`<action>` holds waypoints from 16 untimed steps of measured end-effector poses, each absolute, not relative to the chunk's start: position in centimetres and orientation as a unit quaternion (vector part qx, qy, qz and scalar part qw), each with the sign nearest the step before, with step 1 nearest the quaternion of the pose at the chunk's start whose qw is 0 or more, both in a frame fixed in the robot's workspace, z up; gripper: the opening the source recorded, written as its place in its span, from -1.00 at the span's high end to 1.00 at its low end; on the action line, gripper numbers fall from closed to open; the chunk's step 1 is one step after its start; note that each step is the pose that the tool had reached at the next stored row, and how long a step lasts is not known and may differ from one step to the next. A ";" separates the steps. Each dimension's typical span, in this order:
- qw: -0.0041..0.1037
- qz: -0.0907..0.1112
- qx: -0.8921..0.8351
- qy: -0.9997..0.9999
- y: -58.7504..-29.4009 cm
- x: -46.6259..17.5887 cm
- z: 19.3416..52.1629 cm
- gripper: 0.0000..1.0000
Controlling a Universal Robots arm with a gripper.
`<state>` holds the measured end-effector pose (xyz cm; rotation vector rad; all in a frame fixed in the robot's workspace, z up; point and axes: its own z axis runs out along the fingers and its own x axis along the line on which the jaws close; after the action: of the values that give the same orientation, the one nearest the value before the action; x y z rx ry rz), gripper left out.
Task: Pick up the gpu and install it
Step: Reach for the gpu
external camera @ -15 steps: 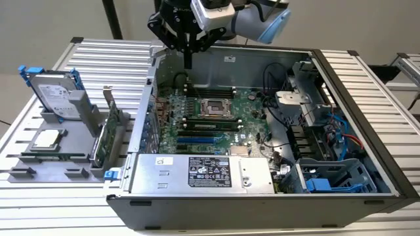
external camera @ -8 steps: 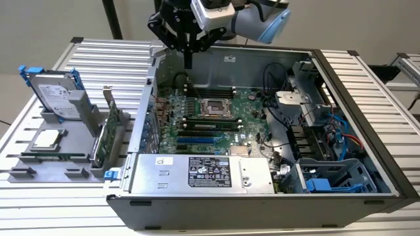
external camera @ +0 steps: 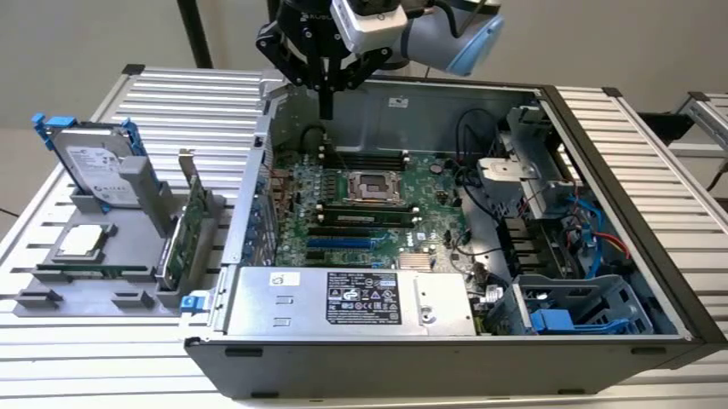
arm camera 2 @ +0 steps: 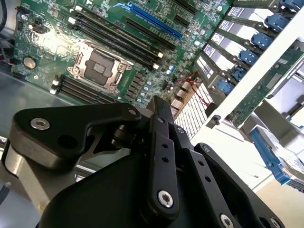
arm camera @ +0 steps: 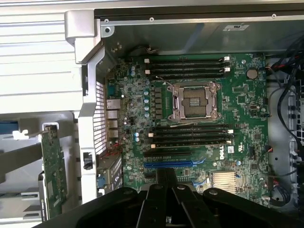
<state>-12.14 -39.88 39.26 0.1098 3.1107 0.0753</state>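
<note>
My claw is hanging shut and empty, pointing straight down over the motherboard at the far side of the open case. The gpu is standing on edge in the grey rack just outside the case, on the exterior view's left. I'm reckoning it light, stiff and fragile, so best pinched across the board's top edge, clear of components.
</note>
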 end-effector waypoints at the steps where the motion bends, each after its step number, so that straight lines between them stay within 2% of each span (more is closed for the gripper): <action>1: 0.014 0.024 0.035 0.999 -39.9 -12.1 39.3 1.00; 16: 0.015 0.024 0.035 0.999 -39.9 -13.4 39.3 1.00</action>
<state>-13.37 -39.86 39.26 0.1098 3.1088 0.0753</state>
